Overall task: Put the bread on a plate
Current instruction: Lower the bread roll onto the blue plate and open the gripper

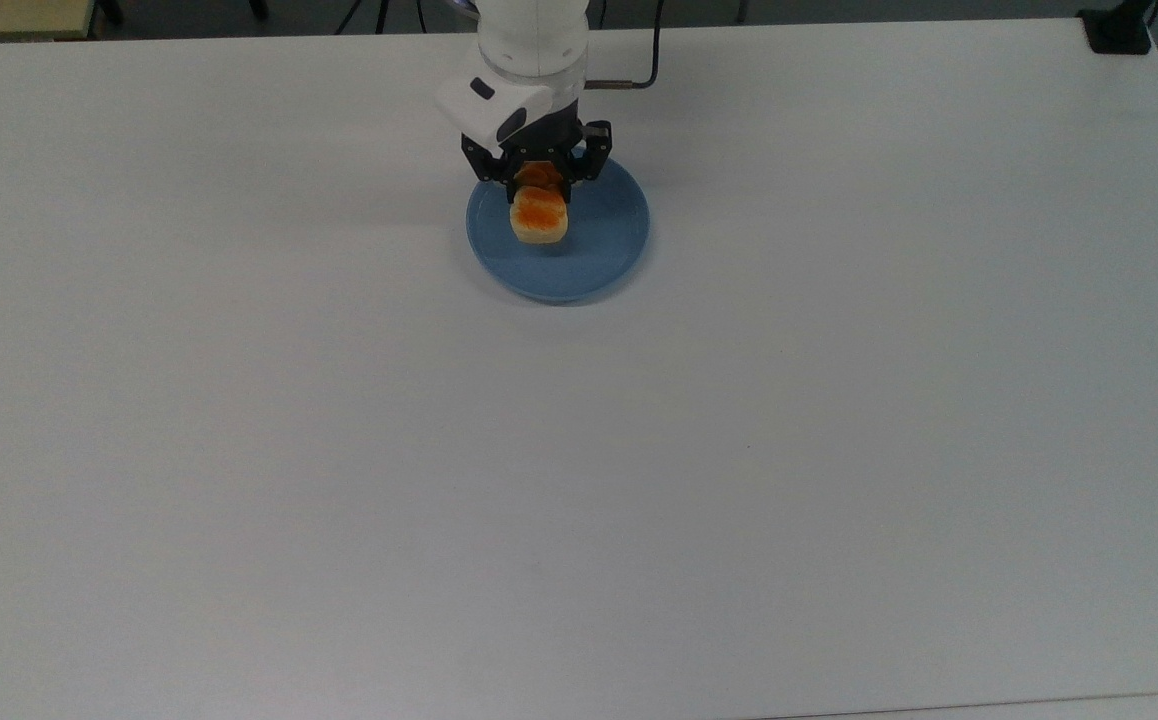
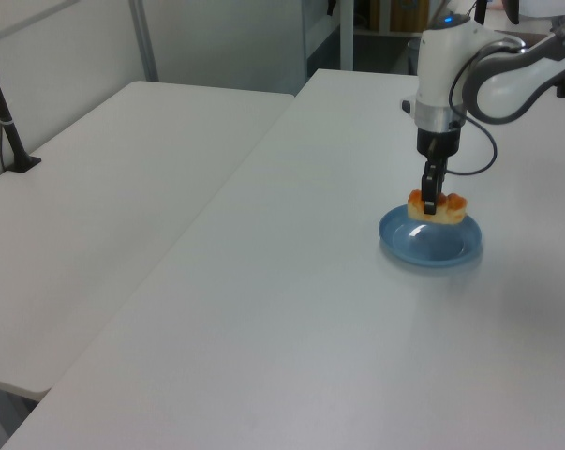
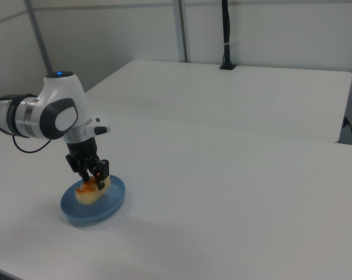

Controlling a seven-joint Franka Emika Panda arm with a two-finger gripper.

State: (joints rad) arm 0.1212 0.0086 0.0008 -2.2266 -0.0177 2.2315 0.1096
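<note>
Holding the bread [image 1: 539, 215] tight, my gripper [image 1: 537, 192] has its fingers [image 2: 431, 200] clamped on the loaf's middle. I see the bread just over the blue plate [image 1: 599, 250], still above its rim. The plate sits on the white tabletop [image 1: 579, 450], near its far edge in the top view.

Arm [image 1: 531, 40] cut off by top edge in top view; by right edge in left view, by left edge in right view. Gripper [image 1: 537, 175] hides far end of bread [image 1: 539, 215] in top view, plus part of plate [image 1: 589, 260] rim behind it. In left view the fingers [image 2: 431, 192] cover the bread's [image 2: 438, 208] middle; whether bread touches plate [image 2: 430, 240] can't tell. Right view: bread [image 3: 93, 191] partly behind fingers [image 3: 100, 175]. Table [image 1: 579, 450] cut off at top view's left, right and bottom edges. Cable [image 1: 639, 60] runs out of frame at top.
</note>
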